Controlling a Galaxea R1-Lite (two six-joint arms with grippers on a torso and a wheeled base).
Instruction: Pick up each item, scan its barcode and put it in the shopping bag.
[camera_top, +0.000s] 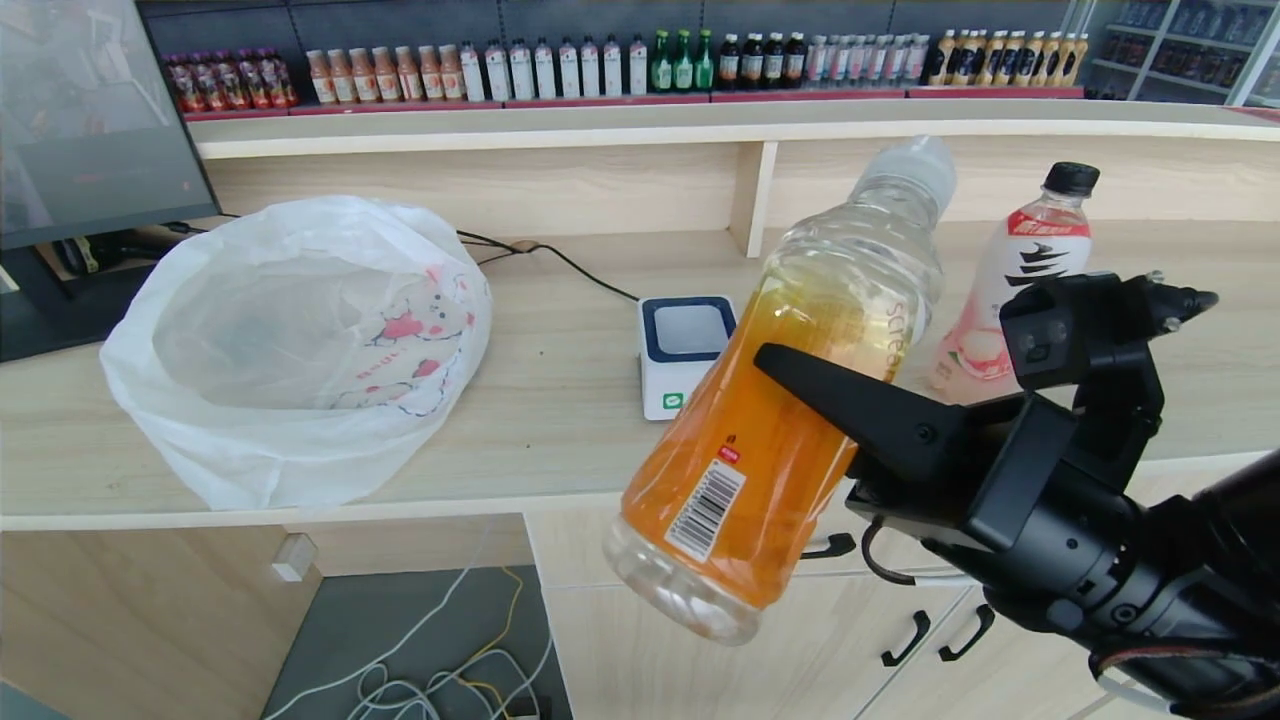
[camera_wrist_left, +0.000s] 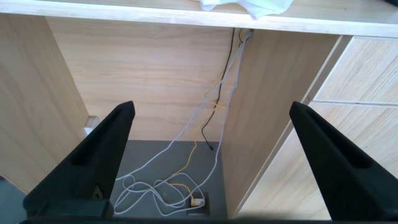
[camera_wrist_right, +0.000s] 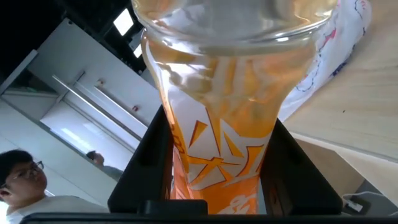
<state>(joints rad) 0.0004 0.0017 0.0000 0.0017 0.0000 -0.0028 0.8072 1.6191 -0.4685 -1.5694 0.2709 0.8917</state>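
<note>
Right gripper (camera_top: 800, 395): jaws clamped on the orange bottle (camera_top: 770, 440), tilted over the front edge of the table (camera_top: 540, 440) by the scanner (camera_top: 685, 345). Shopping bag (camera_top: 300, 340) looks empty, and the pink bottle (camera_top: 1010, 290) waits at the right. Left gripper (camera_wrist_left: 211, 124): jaws gaping, empty.

Looks forward and down from the head onto the bench (camera_top: 560, 420), with drink shelves (camera_top: 640, 65) far behind. Sits low at the left wrist, facing in under the bench edge between the left claw (camera_wrist_left: 212, 109) fingers; shares the floor cables (camera_wrist_left: 161, 190) with the head view. Points up along the orange bottle (camera_wrist_right: 211, 168) from the right wrist, very near; shares bottle, bag (camera_wrist_right: 351, 43) and bench with the head view.
</note>
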